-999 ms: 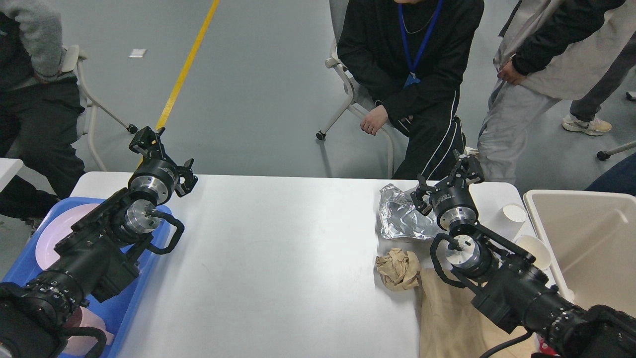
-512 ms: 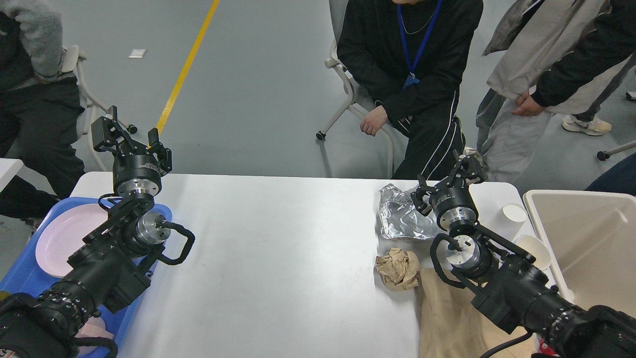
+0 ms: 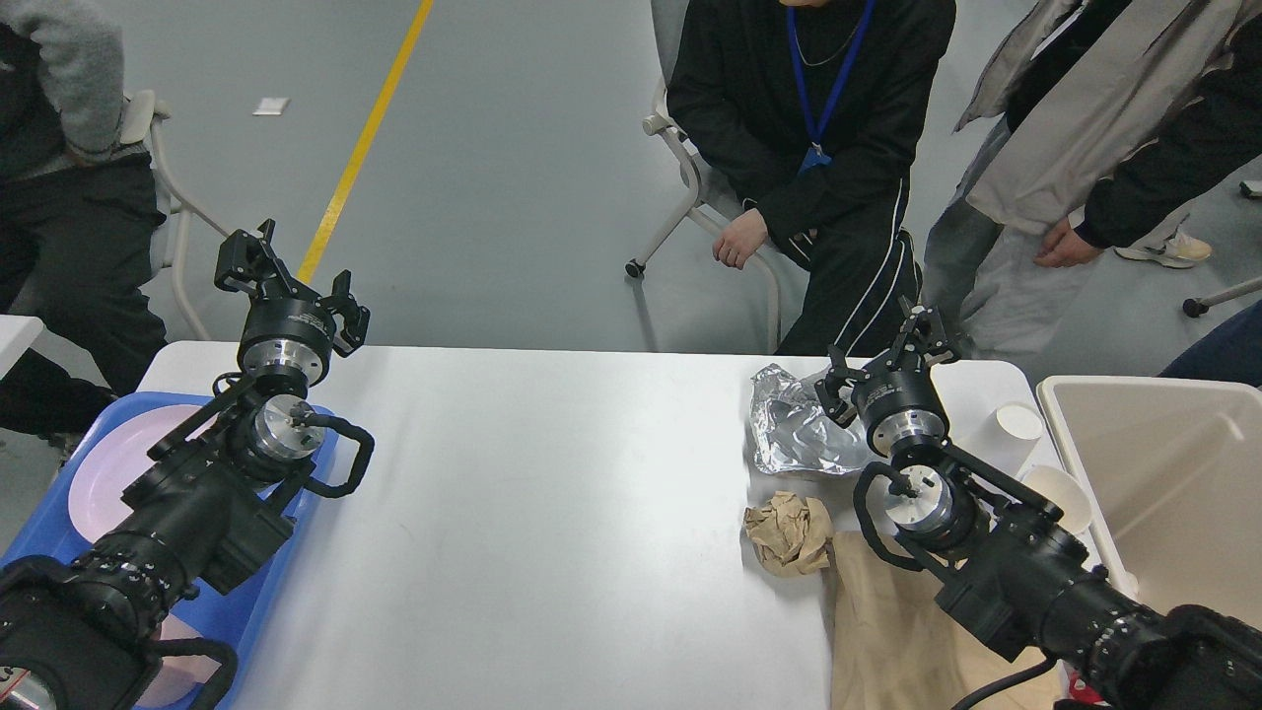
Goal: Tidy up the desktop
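Note:
The white desktop (image 3: pixel 552 513) fills the lower middle of the head view. On its right side lie a crumpled silver foil wrapper (image 3: pixel 794 439), a crumpled brown paper ball (image 3: pixel 789 532) and a flat brown paper bag (image 3: pixel 887 631). Two white paper cups (image 3: pixel 1016 426) (image 3: pixel 1065 498) stand near the right edge. My left gripper (image 3: pixel 291 279) is raised over the table's far left corner, open and empty. My right gripper (image 3: pixel 882 357) hovers just behind the foil, open, with nothing between its fingers.
A blue tray (image 3: pixel 59 523) holding a pink plate (image 3: pixel 108 473) sits at the left edge under my left arm. A beige bin (image 3: pixel 1163 483) stands at the right. People sit and stand just beyond the far edge.
My left gripper swung left and up, then came back slightly right and lower. The right arm has not moved. A standing person at the far right leaned further in.

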Available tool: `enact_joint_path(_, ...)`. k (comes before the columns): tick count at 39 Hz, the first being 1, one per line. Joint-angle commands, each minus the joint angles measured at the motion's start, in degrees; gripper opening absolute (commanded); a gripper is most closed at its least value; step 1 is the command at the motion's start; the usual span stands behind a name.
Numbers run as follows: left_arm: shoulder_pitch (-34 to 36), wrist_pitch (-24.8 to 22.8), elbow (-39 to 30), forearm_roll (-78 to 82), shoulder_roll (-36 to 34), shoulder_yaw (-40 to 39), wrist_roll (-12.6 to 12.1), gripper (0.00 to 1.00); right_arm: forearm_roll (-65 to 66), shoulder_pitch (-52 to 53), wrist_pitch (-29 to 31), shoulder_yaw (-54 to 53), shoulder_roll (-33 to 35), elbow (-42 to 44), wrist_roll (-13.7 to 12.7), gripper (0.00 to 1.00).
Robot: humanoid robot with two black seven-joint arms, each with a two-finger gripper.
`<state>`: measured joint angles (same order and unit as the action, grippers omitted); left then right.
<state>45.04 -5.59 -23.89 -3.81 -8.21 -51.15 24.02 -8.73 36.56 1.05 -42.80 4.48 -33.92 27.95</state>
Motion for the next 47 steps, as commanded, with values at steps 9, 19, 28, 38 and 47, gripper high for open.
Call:
enact_joint_path(9,0.0,-12.8,6.3,-6.3,1.8,-4.7,-7.7,0.99,0.0,0.0,0.0,0.0,0.0,0.0,0.0,1.00)
enact_joint_path(19,0.0,-13.4,6.4,-6.4,1.7,-4.8,-21.0,0.99,0.0,0.0,0.0,0.0,0.0,0.1,0.0,1.00)
enact_joint_path(28,0.0,-13.1,6.4,-6.3,1.8,-4.8,-20.9,0.99,0.0,0.0,0.0,0.0,0.0,0.0,0.0,1.00)
enact_joint_path(38,-0.5,-13.7,6.3,-6.1,1.9,-4.8,-20.8,0.99,-0.1,-0.1,0.0,0.0,0.0,0.0,0.0,1.00)
enact_joint_path(47,-0.7,-18.6,6.3,-6.1,2.5,-4.8,-19.7,0.99,0.0,-0.1,0.0,0.0,0.0,0.0,0.0,1.00)
